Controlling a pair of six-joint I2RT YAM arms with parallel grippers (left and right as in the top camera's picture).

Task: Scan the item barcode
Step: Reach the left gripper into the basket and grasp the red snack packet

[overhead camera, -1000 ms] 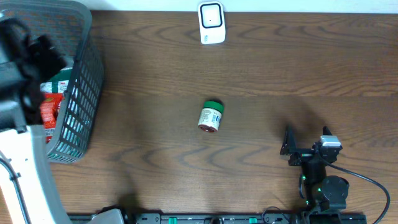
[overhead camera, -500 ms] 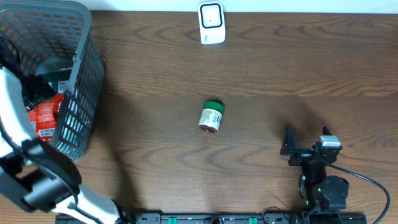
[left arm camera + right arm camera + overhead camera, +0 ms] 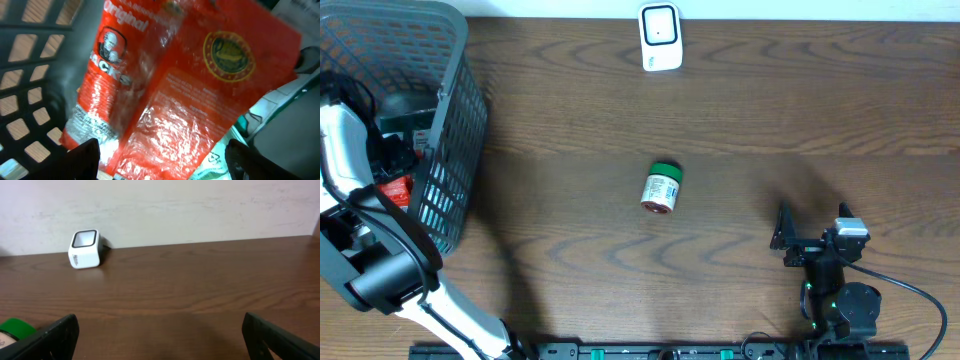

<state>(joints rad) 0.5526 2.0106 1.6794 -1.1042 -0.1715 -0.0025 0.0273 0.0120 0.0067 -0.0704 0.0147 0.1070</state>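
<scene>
Deep in the grey basket (image 3: 455, 150) at the left, the left claw (image 3: 164, 159) straddles a red packet (image 3: 190, 100), jaws wide, contact hard to judge; a green-lidded jar (image 3: 660, 188) lies centre of the table (image 3: 570, 130), and near right the right claw (image 3: 160, 325) gapes empty.

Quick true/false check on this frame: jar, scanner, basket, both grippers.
1. The jar lies on its side on the table, outside the basket. True.
2. The right gripper holds the jar. False: it is open, empty and well apart from it.
3. The scanner stands near the table's far edge. True.
4. The left gripper hovers over the scanner. False: it is inside the basket, jaws open at a red packet.
</scene>
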